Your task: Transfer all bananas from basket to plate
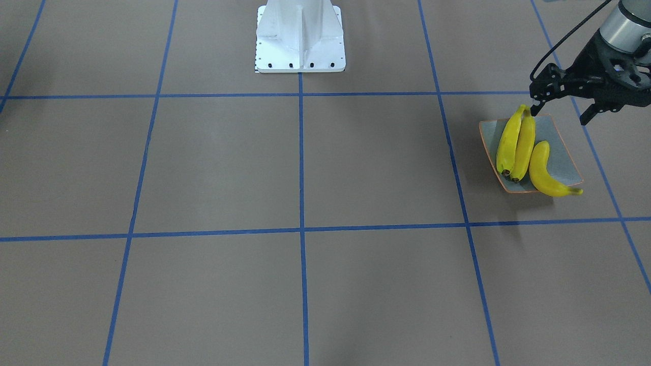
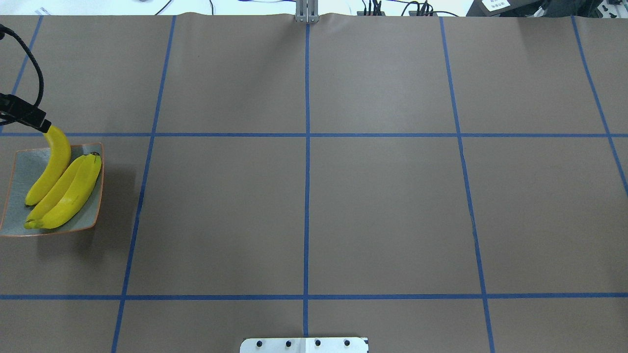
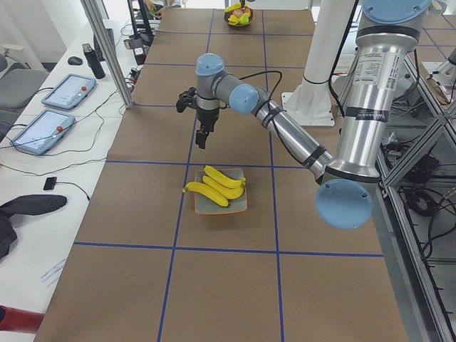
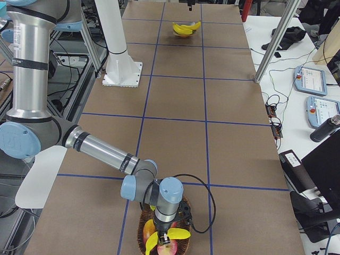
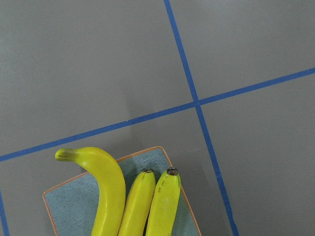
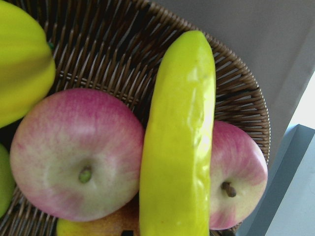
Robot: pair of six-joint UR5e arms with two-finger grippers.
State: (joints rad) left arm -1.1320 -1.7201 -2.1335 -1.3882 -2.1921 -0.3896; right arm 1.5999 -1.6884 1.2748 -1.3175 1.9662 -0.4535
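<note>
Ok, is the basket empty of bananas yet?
Not empty: a banana lies in the wicker basket across two apples; three bananas are on the plate.

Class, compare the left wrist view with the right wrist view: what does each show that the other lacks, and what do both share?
Left wrist only: the plate holding three bananas, and blue tape lines. Right wrist only: a wicker basket, with a banana lying across two pink apples. Both: yellow bananas and a stretch of table.

— What is on the grey-green plate [image 1: 559, 147]?
— Three yellow bananas [image 1: 524, 150], lying side by side. One tip pokes out over the orange rim.
— Where is the last one?
— That banana [image 6: 179, 142] lies in the brown woven basket [image 6: 113, 44].
</note>
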